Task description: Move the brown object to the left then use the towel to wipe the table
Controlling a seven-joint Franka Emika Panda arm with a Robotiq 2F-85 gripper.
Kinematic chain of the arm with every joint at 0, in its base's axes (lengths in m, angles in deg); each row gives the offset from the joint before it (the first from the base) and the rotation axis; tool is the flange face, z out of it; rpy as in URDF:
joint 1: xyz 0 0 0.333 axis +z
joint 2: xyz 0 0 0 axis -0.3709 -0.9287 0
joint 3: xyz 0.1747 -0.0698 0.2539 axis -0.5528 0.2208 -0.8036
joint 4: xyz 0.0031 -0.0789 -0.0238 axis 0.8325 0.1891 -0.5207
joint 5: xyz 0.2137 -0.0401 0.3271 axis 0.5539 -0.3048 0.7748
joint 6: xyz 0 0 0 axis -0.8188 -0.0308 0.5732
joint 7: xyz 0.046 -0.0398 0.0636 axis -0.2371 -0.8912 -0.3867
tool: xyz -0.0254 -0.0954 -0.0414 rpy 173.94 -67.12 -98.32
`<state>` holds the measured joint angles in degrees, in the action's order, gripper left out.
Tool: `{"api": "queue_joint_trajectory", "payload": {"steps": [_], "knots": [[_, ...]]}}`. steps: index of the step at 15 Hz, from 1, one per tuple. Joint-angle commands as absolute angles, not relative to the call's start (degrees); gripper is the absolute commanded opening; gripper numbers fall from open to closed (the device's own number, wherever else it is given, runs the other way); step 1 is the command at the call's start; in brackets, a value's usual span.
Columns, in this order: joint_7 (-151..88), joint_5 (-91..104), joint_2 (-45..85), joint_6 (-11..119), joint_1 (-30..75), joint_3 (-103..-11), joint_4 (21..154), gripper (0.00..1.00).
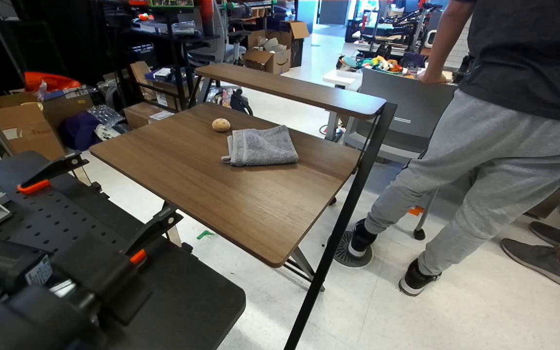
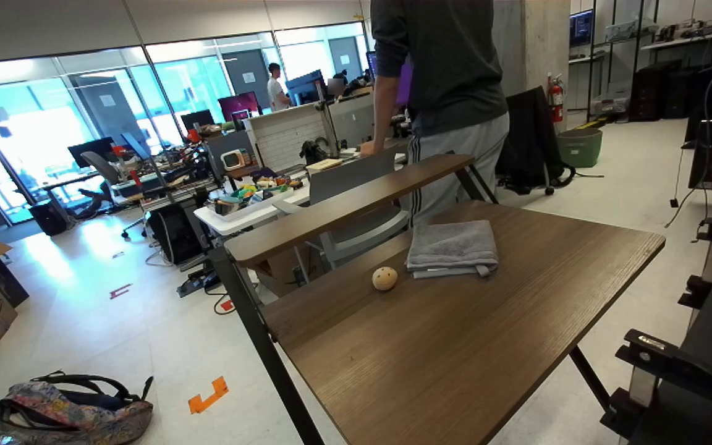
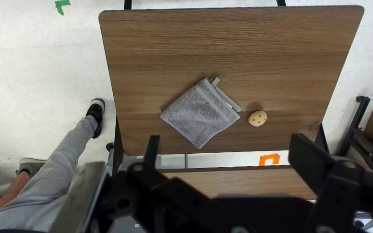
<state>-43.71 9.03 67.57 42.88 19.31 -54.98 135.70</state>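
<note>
A: Where's the thing to move first?

B: That's the spotted tan lump [image 3: 257,118], lying on the wood-grain surface [image 3: 238,42] just beside the folded grey towel [image 3: 201,113], not touching it.

A: And the gripper [image 3: 226,145]?

B: In the wrist view its fingers [image 3: 306,158] stand wide apart, with nothing between them.

A: How will the lump behave?

B: Light, I'd guess; whether it's hard or squashy I can't tell. It's rounded, so an off-centre squeeze could send it rolling. I'd straddle its middle, low down, and bring the fingers together gently.

A: It lies toward the edge by the raised shelf [image 1: 289,92].

B: Which may crowd the gripper, so a straight-down approach looks safer.

A: Then the towel?

B: Soft and limp, folded in layers; the pile looks grippy rather than slick, and nothing about it seems fragile. I'd pinch well in from the edges, deep enough to catch every layer, so it wipes as one piece.

A: Not by that little tab [image 3: 215,81] at the corner?

B: Tempting, but a hold there would probably undo the folds.
</note>
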Motion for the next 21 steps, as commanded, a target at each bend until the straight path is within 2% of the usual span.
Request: {"api": "queue_joint_trajectory", "payload": {"steps": [1,5,11,18,19,20,21], "knots": [[-41.63,11.55,67.36,44.93,19.53,-55.00,135.54,1.00],[-31.29,11.34,60.94,51.50,19.15,-60.20,133.76,1.00],[-10.72,0.67,40.06,56.73,18.29,-69.22,126.54,1.00],[7.87,-8.72,13.99,51.99,24.57,-62.46,109.33,1.00],[5.35,-6.25,12.68,50.13,25.01,-62.03,107.93,1.00],[4.86,-6.49,17.39,54.73,25.44,-61.25,114.06,1.00],[4.80,-6.29,14.64,53.75,25.97,-60.57,111.86,1.00]]}}
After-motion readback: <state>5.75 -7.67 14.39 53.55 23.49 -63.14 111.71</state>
